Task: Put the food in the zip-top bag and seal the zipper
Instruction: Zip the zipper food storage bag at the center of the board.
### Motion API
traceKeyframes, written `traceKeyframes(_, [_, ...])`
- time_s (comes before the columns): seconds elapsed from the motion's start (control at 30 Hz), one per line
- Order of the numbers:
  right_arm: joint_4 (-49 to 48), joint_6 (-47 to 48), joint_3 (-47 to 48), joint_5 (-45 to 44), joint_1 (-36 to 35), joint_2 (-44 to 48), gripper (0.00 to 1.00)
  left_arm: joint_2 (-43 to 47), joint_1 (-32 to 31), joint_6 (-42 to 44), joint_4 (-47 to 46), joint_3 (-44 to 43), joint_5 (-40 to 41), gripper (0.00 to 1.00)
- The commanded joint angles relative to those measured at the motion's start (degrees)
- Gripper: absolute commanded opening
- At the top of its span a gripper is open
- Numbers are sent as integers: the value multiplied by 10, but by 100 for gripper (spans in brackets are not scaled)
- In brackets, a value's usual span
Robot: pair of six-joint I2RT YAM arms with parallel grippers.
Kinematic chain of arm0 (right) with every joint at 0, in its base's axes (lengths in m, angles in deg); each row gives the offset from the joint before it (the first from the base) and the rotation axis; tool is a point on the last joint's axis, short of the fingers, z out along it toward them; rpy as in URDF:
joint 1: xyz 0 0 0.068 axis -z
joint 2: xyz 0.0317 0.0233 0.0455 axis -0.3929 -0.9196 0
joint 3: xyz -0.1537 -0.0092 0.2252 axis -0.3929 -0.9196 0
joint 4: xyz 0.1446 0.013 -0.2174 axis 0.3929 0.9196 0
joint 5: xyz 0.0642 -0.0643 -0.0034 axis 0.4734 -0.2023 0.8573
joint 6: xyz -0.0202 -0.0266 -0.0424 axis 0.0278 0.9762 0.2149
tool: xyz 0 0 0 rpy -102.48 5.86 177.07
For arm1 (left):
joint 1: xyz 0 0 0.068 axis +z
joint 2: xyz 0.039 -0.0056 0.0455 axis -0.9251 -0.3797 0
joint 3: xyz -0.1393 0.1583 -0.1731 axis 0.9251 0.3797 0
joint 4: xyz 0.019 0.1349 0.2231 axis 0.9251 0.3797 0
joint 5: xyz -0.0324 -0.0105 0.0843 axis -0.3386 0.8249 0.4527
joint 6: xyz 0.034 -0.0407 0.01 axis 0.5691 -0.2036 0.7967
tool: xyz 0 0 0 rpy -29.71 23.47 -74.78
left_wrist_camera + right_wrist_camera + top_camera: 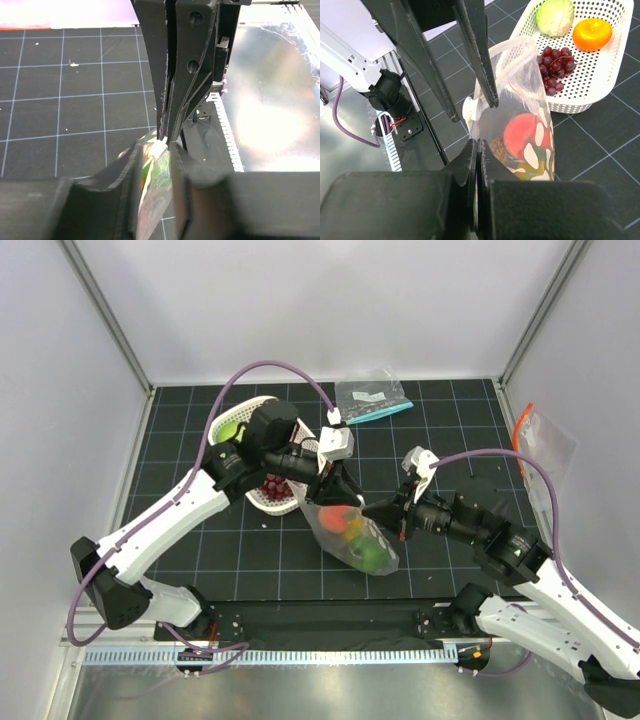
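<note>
Bag: the zip-top bag (352, 532) stands at the table's centre, mouth up and belly sagging toward 5 o'clock, with some food (522, 135) inside.
Right gripper: the right gripper (476, 145) is clamped tight on the mouth edge from 3 o'clock.
Left gripper: the left gripper (155, 165) comes in from 11 o'clock, jaws narrow on either side of the zipper (512, 45) by a white tab (469, 111). I cannot tell if the pinch is firm.
Left out: grapes (555, 67), orange (592, 34) and pale green piece (555, 16) lie in the white basket (580, 102) at 10 o'clock.
Doing it well: pinch the strip itself rather than the film below, keep both grips level, and keep the mouth taut.

the zip-top bag (152, 200) rises between the left gripper's (154, 151) parted fingers; the right gripper's (165, 132) tips pinch its top edge at a white tab (158, 149)
</note>
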Motion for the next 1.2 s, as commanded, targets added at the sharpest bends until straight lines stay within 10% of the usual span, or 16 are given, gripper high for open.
traceKeyframes(0.0, [-12, 2, 25, -9, -1, 11, 1, -4, 3, 11, -9, -15, -14, 28])
traceKeyframes(0.17, [-11, 1, 24, -24, -1, 15, 1, -10, 2, 17, 2, -19, -1, 0])
traceKeyframes(0.83, [22, -29, 21, -293, -1, 111, 1, -28, 3, 21, 34, -35, 126, 0])
traceKeyframes(0.93, [21, -17, 22, -233, -2, 87, 36, -30, 3, 17, 37, -41, 104, 0])
traceKeyframes(1.17, [10, -1, 40, -122, -1, -1, 56, -17, 3, 23, 34, -38, 67, 0])
